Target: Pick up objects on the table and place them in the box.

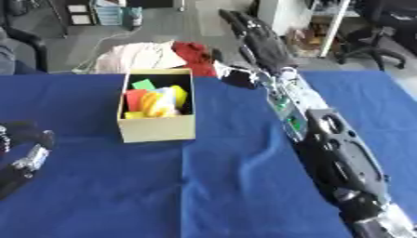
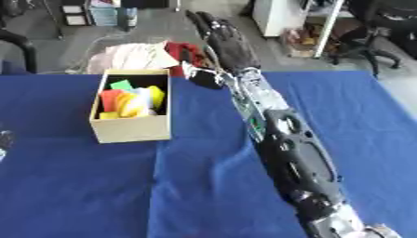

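A tan cardboard box [image 1: 156,128] stands on the blue table left of centre. Inside it lie several coloured things: a green piece [image 1: 143,84], a red one, and yellow and white ones [image 1: 160,103]. My right arm stretches from the lower right across the table to beyond its far edge. My right hand [image 1: 259,37] is raised past the far edge, right of the box, with straight fingers and nothing in it. My left hand [image 1: 24,148] is held above the table at the left edge, with its fingers unclear.
The blue cloth-covered table [image 1: 204,186] fills the foreground. Behind its far edge lie pink-white and red cloths [image 1: 155,56] on the floor. Office chairs and shelves stand at the back right.
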Controlling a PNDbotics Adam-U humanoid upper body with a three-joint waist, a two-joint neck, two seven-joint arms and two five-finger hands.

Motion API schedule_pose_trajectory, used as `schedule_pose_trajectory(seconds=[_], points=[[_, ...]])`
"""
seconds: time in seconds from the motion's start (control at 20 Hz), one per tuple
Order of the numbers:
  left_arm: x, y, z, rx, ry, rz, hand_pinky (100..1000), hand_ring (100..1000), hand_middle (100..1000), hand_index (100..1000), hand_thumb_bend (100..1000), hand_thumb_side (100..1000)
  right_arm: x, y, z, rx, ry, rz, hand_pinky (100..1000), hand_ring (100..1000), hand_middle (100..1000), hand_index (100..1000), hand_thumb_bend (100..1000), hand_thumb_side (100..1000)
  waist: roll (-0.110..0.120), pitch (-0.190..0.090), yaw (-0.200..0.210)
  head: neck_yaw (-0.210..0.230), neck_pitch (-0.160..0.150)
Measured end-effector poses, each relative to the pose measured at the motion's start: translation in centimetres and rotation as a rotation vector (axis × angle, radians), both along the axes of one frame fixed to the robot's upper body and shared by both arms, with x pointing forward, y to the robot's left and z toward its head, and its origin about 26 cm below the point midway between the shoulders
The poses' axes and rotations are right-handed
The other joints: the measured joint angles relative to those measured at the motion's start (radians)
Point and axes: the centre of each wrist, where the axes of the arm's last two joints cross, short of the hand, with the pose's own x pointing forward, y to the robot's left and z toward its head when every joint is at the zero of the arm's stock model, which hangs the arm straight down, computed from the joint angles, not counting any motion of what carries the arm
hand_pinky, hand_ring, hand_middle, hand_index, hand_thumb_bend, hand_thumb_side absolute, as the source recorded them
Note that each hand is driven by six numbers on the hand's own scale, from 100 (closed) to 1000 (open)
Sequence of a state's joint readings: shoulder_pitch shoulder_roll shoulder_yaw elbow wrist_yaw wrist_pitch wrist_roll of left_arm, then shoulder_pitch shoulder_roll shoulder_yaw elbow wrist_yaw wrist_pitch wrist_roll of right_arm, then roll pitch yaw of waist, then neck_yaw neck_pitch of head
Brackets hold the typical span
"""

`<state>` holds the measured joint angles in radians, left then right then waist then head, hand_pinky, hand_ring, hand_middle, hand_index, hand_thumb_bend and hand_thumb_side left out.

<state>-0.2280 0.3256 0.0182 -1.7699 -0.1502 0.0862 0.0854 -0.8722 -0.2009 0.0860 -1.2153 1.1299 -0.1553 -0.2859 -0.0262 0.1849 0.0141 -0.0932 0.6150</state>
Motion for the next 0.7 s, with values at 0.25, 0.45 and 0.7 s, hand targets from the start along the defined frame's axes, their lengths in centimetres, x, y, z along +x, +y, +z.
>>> schedule_pose_trajectory(seconds=[0.25,0.45,0.7], points=[[-0.1,0.3,0.0,-0.008,-0.009,0.025,873,687,677,709,419,444,-2.2,-2.2,-1.9,0.158,0.038,-0.058,841,691,759,908,100,649,0.000,0.000,-0.020,0.030,0.000],[-0.2,0.6,-0.1,-0.015,-0.013,0.046,871,684,675,705,418,442,-3.7,-3.2,-4.4,0.256,0.147,-0.105,839,672,727,866,100,727,0.000,0.000,-0.036,0.050,0.011],[-0.4,0.7,-0.6,-0.021,-0.016,0.056,871,685,675,705,420,444,-6.2,-3.2,-7.8,0.374,0.273,-0.113,838,659,697,823,100,741,0.000,0.000,-0.039,0.081,0.056]])
